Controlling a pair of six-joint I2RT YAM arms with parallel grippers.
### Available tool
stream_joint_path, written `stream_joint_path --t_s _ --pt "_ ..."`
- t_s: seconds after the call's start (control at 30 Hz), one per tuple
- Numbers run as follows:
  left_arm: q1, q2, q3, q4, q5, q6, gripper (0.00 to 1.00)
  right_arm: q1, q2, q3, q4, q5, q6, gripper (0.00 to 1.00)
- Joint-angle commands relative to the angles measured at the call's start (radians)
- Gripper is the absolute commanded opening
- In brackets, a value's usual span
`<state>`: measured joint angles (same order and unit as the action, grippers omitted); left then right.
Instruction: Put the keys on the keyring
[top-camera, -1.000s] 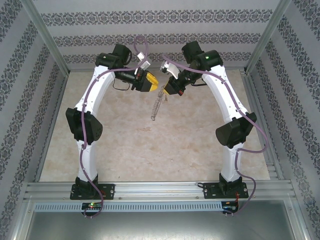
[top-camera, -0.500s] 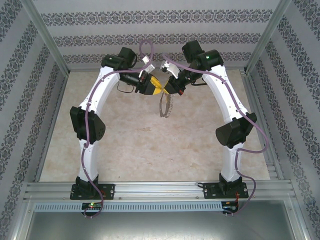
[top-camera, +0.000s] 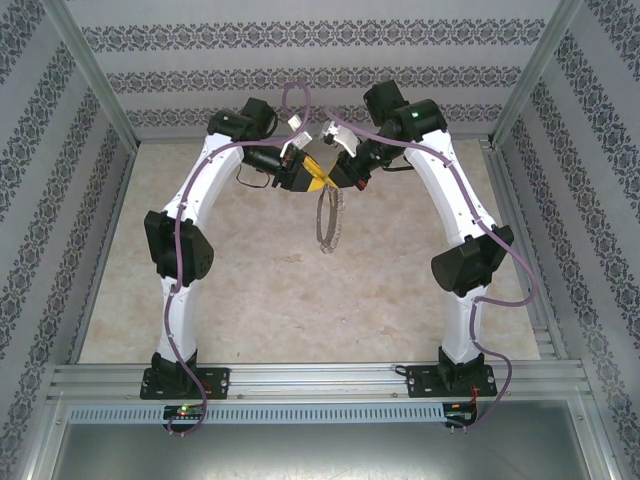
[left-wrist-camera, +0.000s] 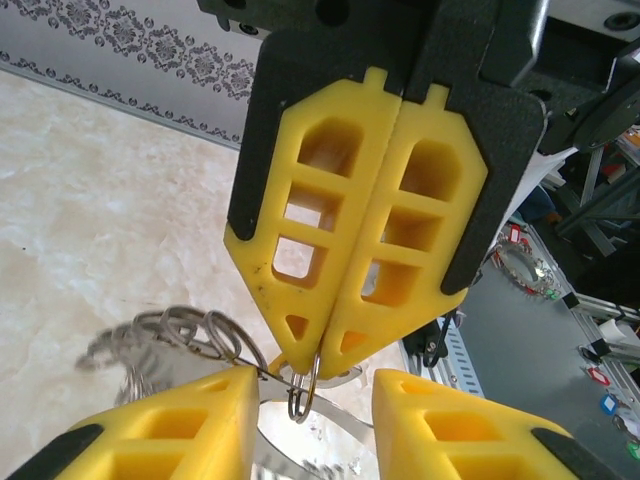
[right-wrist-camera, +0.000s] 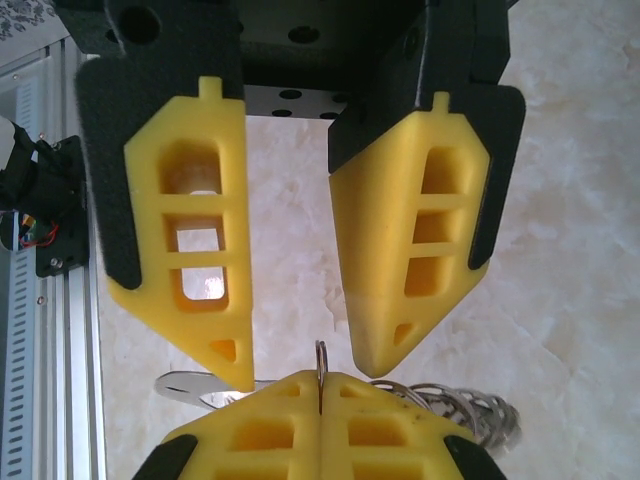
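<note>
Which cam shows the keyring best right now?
Top external: the whole keyring hangs from the right gripper, small but complete in outline. Left wrist shows blurred loops on its rim plus the pinched spot. Right wrist shows a sliver between the shut jaws and a few loops at the bottom edge.

Keyring (top-camera: 328, 222): large thin silvery-grey hoop, rim fringed with many small metal loops (left-wrist-camera: 175, 335). Hangs in mid-air straight below shut jaws of right gripper (left-wrist-camera: 316, 345), turned nearly edge-on from above. One small wire loop (left-wrist-camera: 303, 388) at hoop's top stands upright, pinched between those jaw tips. Same loop sits in gap between parted jaws of left gripper (right-wrist-camera: 303, 368). Fringe bunches to one side of pinch, blurred. Flat silvery strip (right-wrist-camera: 188, 384) juts out other side: key shank or hoop band, cannot tell.
</note>
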<state>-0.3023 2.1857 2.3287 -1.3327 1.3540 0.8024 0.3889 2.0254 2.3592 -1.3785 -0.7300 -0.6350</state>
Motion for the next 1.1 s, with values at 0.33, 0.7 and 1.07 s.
stream_joint_path --t_s 0.33,0.7,1.07 --pt "-0.027 0.026 0.044 -0.039 0.025 0.034 0.26 0.012 -0.03 0.028 0.023 -0.044 -0.009 0.0" --pt "-0.029 0.026 0.049 -0.013 0.054 0.024 0.0 0.013 -0.032 0.026 0.019 -0.037 -0.012 0.0" --pt "-0.028 0.006 0.044 0.097 0.043 -0.064 0.0 -0.083 -0.243 -0.269 0.325 -0.12 0.185 0.38"
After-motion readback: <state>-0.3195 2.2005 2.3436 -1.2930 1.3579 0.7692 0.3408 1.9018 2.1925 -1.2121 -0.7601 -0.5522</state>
